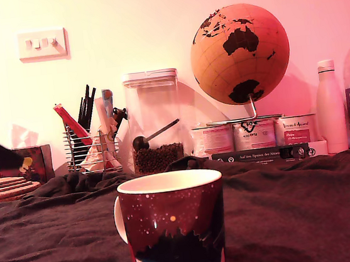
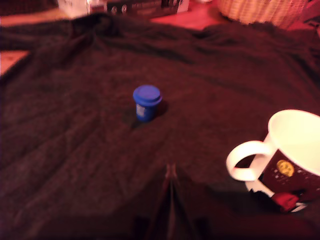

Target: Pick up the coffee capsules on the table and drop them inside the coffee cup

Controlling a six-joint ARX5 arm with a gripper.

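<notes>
Capsule: there's your target, one small blue capsule [image 2: 146, 102] standing rim-up on the dark cloth, out in the open with nothing touching it. Note it shows blue here, not cream, and it's the only one you can see in either view.
Cup: the red starry cup [image 1: 173, 226] sits upright at the front of the table [image 1: 311, 216], mouth wide open. In the wrist view it's off to one side of the capsule, well apart from it, white handle turned toward the middle of the cloth.
Inside the cup: what shows of the white interior from the wrist camera looks bare; the bottom is hidden, so you can't rule out a capsule already in there.
Gripper: the fingers [image 2: 170, 200] show as a dark wedge meeting in a thin line, so they look pressed together and holding nothing.
Arm: only a dark sliver at the exterior view's left edge, high and away from the cup.
Progress: early, by the look of it. The visible capsule isn't picked up yet.
Left for you: spread the fingers, come down around the capsule, grip, carry it over the cup's mouth, let go.
Watch out: the cloth is wrinkled, and a nudge could tip that little pod.
</notes>
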